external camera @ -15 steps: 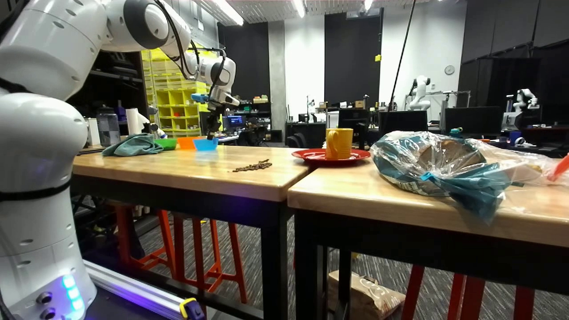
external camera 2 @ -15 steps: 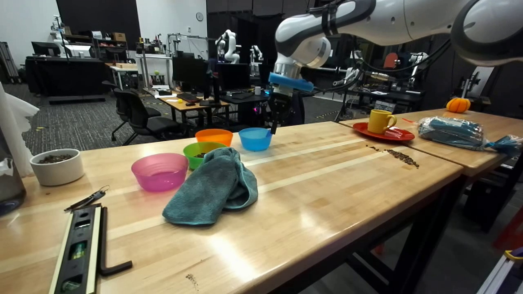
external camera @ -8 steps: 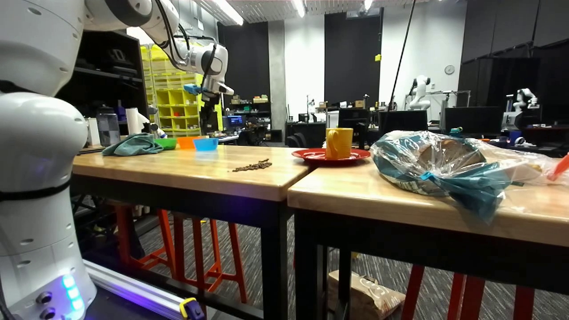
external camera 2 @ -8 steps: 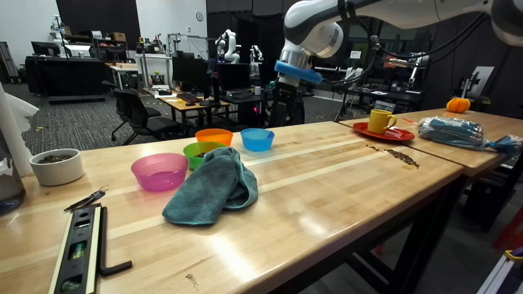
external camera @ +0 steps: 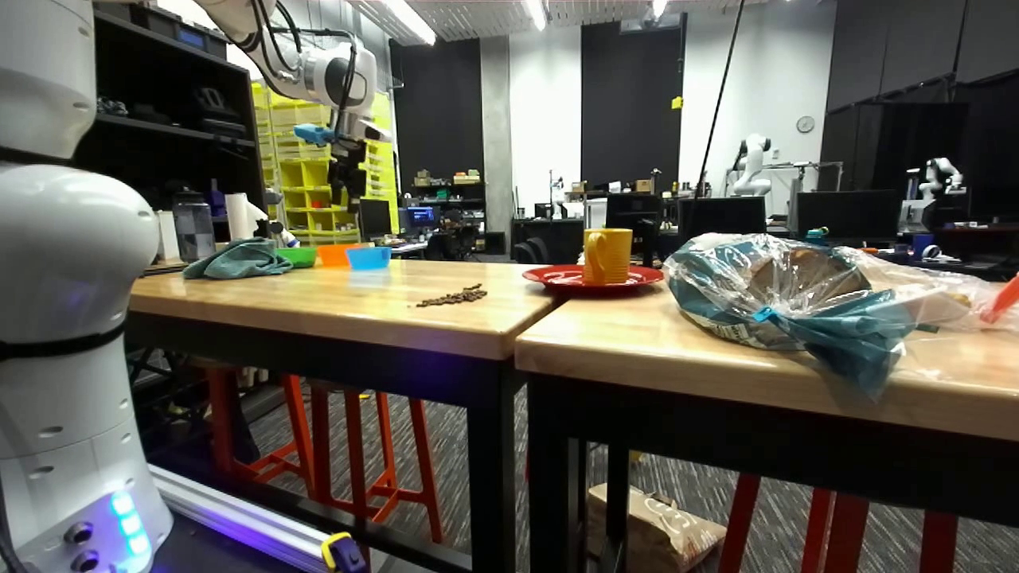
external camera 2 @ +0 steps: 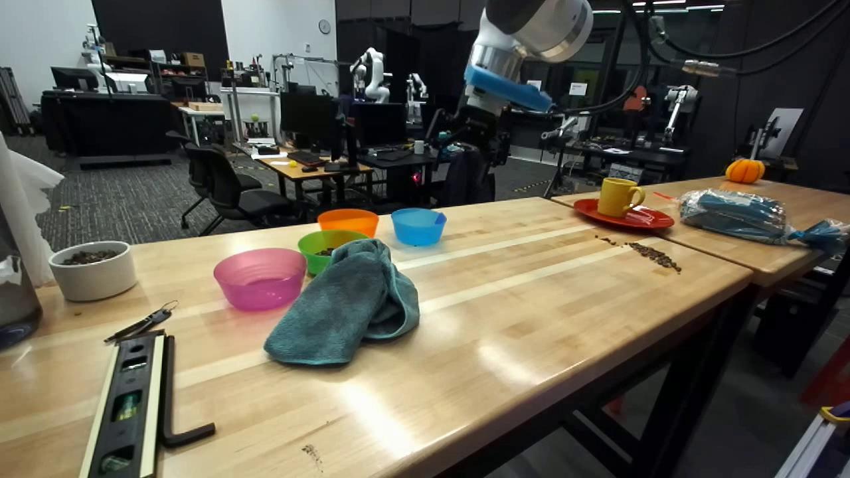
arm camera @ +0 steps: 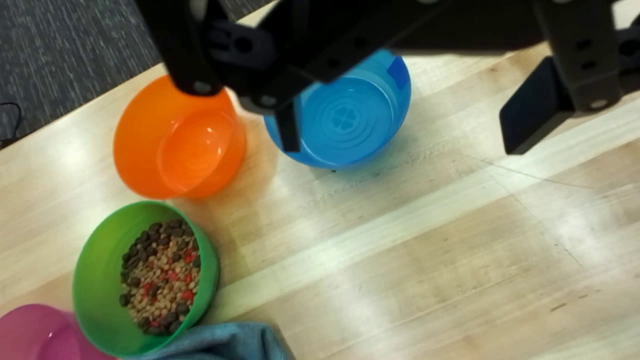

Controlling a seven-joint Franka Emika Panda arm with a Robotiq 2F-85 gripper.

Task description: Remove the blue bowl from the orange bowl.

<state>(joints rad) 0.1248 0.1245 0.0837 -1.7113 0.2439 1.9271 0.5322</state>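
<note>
Wrist view shows me the gripper (arm camera: 406,130) with its fingers (arm camera: 532,107) wide apart, higher than the blue bowl (arm camera: 350,120), which stands upright on the table (arm camera: 425,260). Just beside the blue bowl, with a gap between, I see the orange bowl (arm camera: 195,145), and farther off the green bowl (arm camera: 97,282) holding mixed bits (arm camera: 162,280). Across the blue bowl from these, well apart, both exterior views show the yellow cup (external camera 2: 614,198) on the red plate (external camera 2: 654,220).
</note>
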